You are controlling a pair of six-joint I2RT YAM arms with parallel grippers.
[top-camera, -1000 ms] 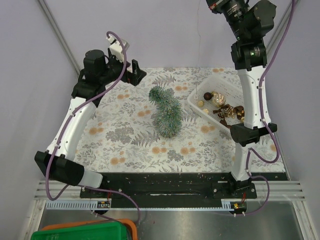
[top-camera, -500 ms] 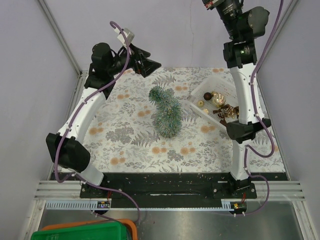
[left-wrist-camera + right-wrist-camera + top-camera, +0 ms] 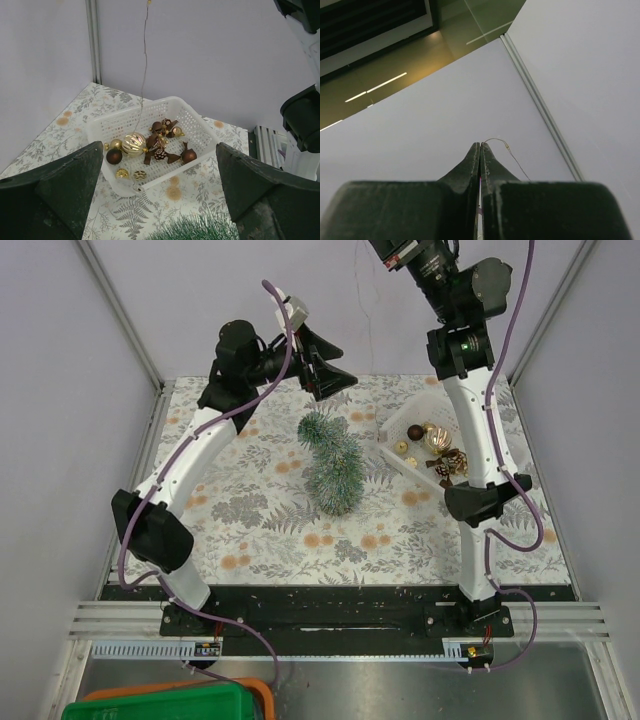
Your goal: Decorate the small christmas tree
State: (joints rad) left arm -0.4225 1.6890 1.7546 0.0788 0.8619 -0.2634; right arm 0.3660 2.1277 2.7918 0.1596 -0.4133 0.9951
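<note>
Right tool (image 3: 480,146), pressed together, pinches a thin wire (image 3: 145,60) hanging into the white basket (image 3: 165,101) of baubles (image 3: 134,143) near the far right corner of the bench (image 3: 250,530). Left tool (image 3: 333,378) is spread, above the far edge. The small christmas tree (image 3: 333,465) lies tipped mid-bench.

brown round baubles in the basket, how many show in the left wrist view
3 brown baubles: one at the basket's left end beside the big gold ball, one toward the back, one at the right. More may be buried underneath.
</note>
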